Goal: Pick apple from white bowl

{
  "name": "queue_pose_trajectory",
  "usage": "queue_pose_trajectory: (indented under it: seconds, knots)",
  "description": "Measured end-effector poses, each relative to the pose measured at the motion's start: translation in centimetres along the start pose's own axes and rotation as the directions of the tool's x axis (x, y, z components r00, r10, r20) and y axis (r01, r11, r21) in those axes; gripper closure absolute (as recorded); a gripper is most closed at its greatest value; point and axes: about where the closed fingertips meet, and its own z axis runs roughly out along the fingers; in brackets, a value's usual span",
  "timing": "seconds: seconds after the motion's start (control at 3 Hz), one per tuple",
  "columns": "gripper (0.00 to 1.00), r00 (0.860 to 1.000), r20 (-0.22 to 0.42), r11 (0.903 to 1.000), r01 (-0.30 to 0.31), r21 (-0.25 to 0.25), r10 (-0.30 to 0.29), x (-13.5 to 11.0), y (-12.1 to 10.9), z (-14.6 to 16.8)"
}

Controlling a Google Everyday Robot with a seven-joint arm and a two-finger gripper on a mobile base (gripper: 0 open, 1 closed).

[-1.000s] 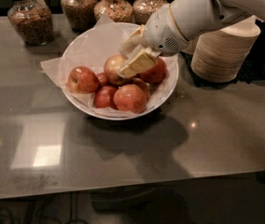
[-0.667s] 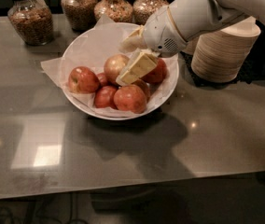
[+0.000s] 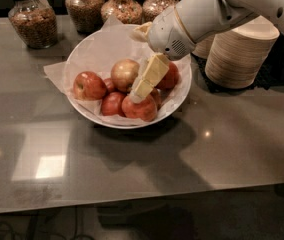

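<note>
Claw (image 3: 138,90) hangs just beside pale apple (image 3: 124,73) in bowl (image 3: 180,104); grip open. Crowding red apples (image 3: 141,109) risk deflecting it.

One claw (image 3: 142,88) hangs over one white bowl (image 3: 102,121) on one counter (image 3: 132,174). Around the claw lie one pale apple (image 3: 124,74), just to its left as seen, and at least four red apples (image 3: 88,85). Beyond it stand four glass jars (image 3: 32,21). On its right is one stack of paper bowls (image 3: 239,54).
</note>
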Motion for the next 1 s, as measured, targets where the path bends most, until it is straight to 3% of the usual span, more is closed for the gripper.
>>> queue_pose_trajectory:
  seconds: [0.67,1.0]
  knots:
    - [0.15,1.000,-0.005,0.9999,-0.007,-0.009,0.007,0.34,-0.39,0.26]
    - [0.29,1.000,-0.005,0.9999,-0.012,-0.011,0.011,0.47,-0.58,0.38]
